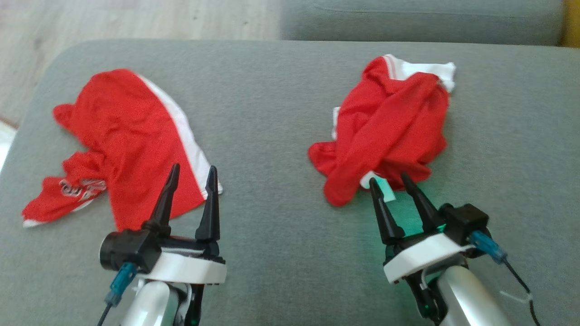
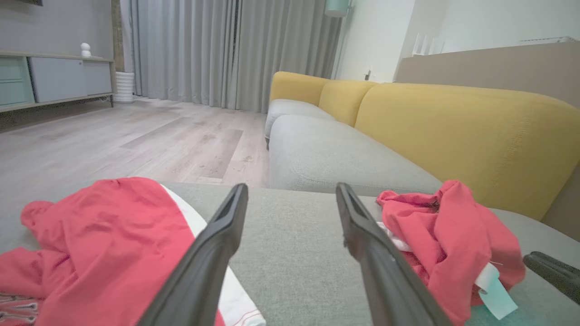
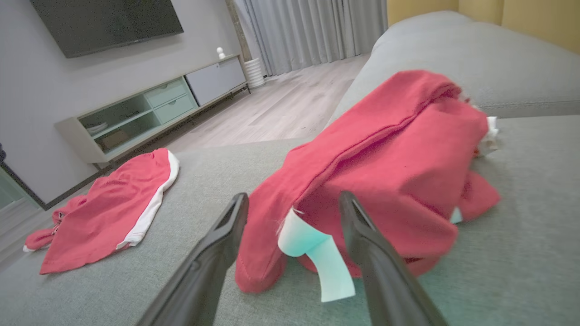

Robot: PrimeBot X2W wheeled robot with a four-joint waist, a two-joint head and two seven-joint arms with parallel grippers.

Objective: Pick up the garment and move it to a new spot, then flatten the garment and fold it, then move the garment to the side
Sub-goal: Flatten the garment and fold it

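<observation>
Both pairs of jaws stand spread, empty. At the crumpled garment's (image 1: 389, 127) six o'clock edge, the right jaws may pinch only its tag (image 3: 317, 249) and drop it.

The garment (image 1: 122, 136) toward the cushion's left edge is showing bright red, with a white side band and white lettering on its crumpled end. The second garment (image 1: 389, 131), toward the right edge, is showing the same red with white trim and a pale mint tag (image 1: 384, 189). The cushion (image 1: 281, 113) is looking plain grey. The left tool (image 1: 193, 168) and right tool (image 1: 388, 178) are wearing black fingers above white collars and blue plugs.
</observation>
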